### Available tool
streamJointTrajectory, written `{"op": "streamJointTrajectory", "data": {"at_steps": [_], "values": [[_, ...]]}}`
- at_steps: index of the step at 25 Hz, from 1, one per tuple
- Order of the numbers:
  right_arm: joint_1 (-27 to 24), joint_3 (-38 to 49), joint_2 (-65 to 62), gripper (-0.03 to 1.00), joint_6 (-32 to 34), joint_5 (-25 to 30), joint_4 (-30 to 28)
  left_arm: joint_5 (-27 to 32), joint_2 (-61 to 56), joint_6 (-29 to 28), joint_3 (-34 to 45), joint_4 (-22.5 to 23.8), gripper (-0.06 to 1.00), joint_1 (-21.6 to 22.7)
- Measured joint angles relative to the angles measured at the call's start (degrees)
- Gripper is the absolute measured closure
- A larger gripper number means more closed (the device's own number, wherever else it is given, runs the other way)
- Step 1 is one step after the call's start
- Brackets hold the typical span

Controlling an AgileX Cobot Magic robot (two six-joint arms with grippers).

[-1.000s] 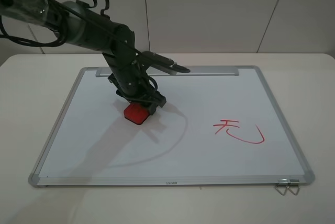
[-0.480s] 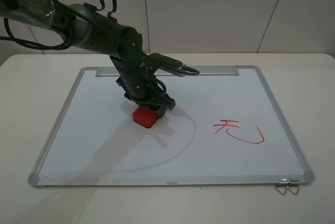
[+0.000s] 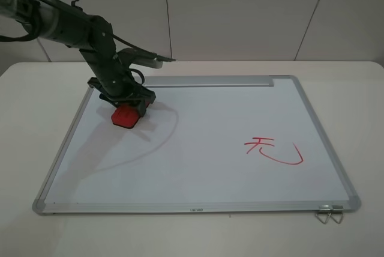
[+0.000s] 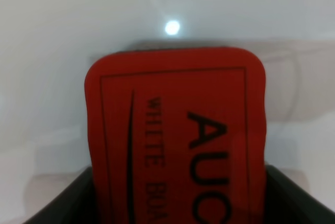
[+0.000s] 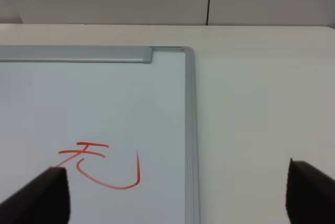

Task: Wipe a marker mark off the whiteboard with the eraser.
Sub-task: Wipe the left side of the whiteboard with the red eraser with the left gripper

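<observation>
Right now the L gripper (image 3: 129, 108) is clamped on the eraser (image 3: 126, 117), jaws on 2 opposite sides. The block sits flat on the whiteboard (image 3: 198, 176) near its far-left corner, just inside the frame (image 3: 150, 208) and close to the tray strip (image 3: 210, 81). R gripper (image 5: 178, 198) is spread wide w/ nothing in it. It's out of the high view, and its camera looks at the board's far-right corner.

No small mark shows anywhere round the eraser. The only red writing in view is the hooked character (image 3: 273, 151), right of centre & well apart from the block. My read: the target is either under the felt or already gone, so this is prob. a finishing pass.

To do it well:
- Keep the base dead flat. Tilted onto 1 edge, only a strip of felt would touch.
- Use steady downward load and short overlapping strokes, then lift straight up & check for ghosting.
- Stay clear of the frame, since a knock there could twist the block in the jaws.
- Don't drift right toward the hooked character.

Materials:
- Eraser is a red rounded-rectangle block. Its matte top has black printed lettering inside a thin black border, and the dark base barely shows at 1 edge in the wrist view.
- Board surface is glossy white. It throws back a lamp spot & soft shadows, so likely slick, low friction.
- Frame is thin silver metal w/ grey corner caps.
- Table (image 3: 360, 89) is plain off-white.
</observation>
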Motion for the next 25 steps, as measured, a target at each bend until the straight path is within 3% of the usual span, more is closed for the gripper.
{"op": "streamJointTrajectory", "data": {"at_steps": [5,11,18,25], "values": [[0.0,0.0,0.0,0.26,0.0,0.0,0.0,0.3,0.0,-0.05,0.0,0.1,0.37,6.12],[0.0,0.0,0.0,0.26,0.0,0.0,0.0,0.53,0.0,-0.05,-0.06,0.04,0.37,7.02],[0.0,0.0,0.0,0.26,0.0,0.0,0.0,0.77,0.0,-0.11,-0.06,0.09,0.37,5.61],[0.0,0.0,0.0,0.26,0.0,0.0,0.0,1.45,0.96,-0.11,-0.5,0.01,0.37,-0.17]]}}
